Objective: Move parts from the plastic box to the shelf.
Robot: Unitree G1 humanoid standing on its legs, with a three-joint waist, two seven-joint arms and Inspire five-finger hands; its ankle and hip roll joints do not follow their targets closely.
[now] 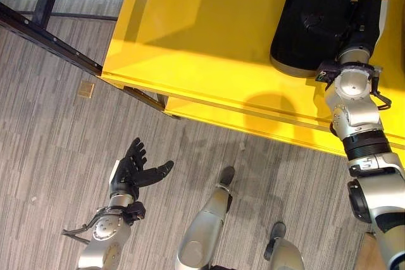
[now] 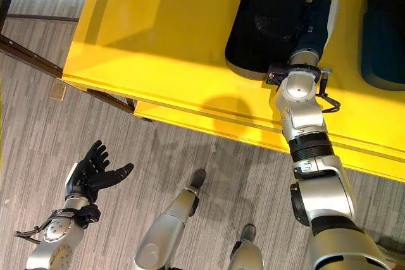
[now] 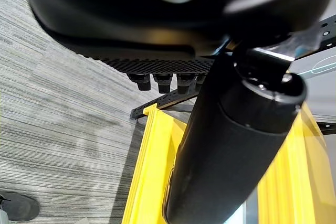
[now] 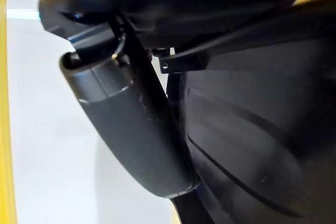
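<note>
A large black moulded part (image 1: 310, 17) lies on the yellow shelf surface (image 1: 190, 30) at the upper right. My right hand (image 1: 367, 7) reaches over the shelf's front edge and lies flat against the part's right side, fingers straight. In the right wrist view the thumb (image 4: 131, 129) runs straight beside the black part (image 4: 262, 145), not curled round it. My left hand (image 1: 130, 172) hangs low over the grey floor at the lower left, open and holding nothing, well away from the shelf. Its thumb (image 3: 231, 145) stands straight in the left wrist view.
A second dark part (image 2: 383, 30) lies on the shelf to the right of the black one. A black frame beam (image 1: 44, 30) runs diagonally at the upper left beside the shelf. A small tan square (image 1: 86, 89) lies on the floor.
</note>
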